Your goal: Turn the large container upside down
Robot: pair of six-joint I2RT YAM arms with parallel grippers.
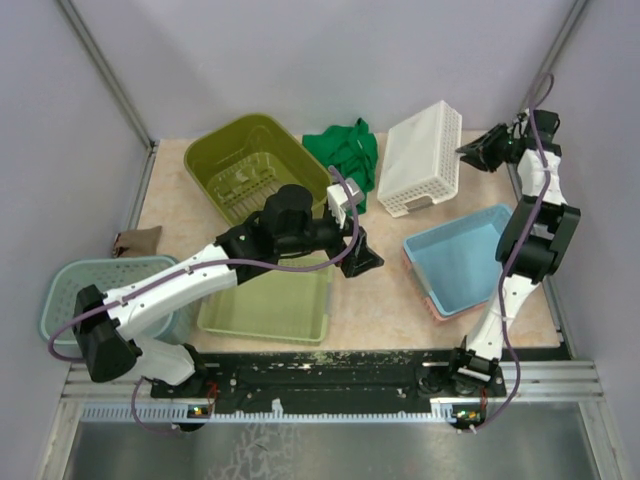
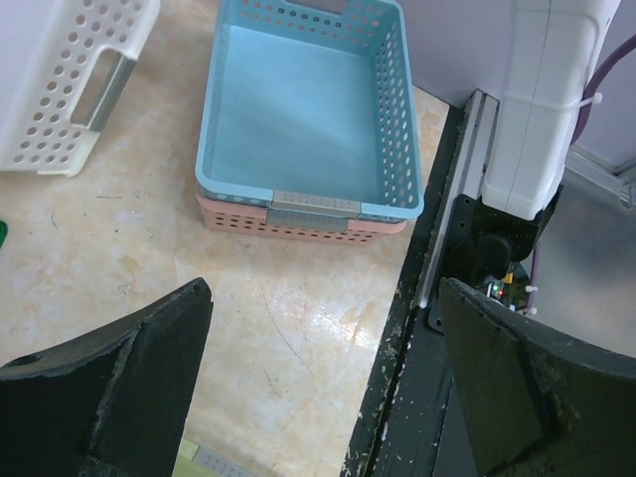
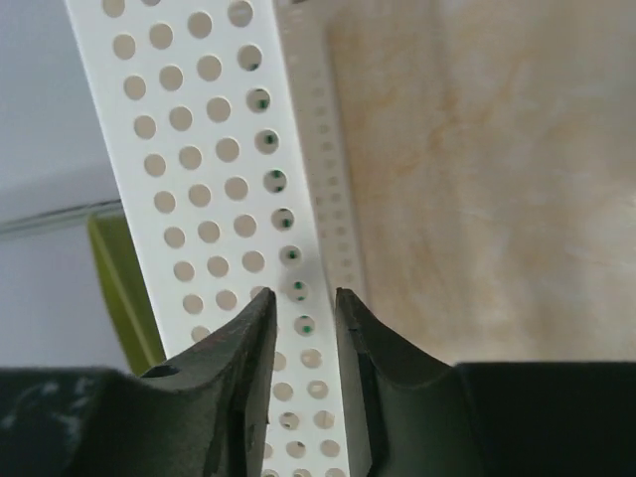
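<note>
Step in hand, as I judge it: the end of the flip. The white basket (image 1: 425, 160), taken for the large container, is still tilted, not yet flat bottom-up, at 1 o'clock on the desk (image 1: 380, 300).

- Right hand (image 1: 478, 152): at the basket's 3 o'clock side, narrow gap, holed wall just beyond the fingertips, nothing seemingly clamped.
- Left hand (image 1: 362, 258): wide, mid-desk, well apart from the basket.

Next move calls for backing straight off without snagging the wall.

Robot lab test cell — plain grey walls (image 1: 300, 60), aluminium frame posts (image 1: 105, 70), black mounting rail (image 1: 340, 375) along tabletop (image 1: 385, 300) edge.
</note>
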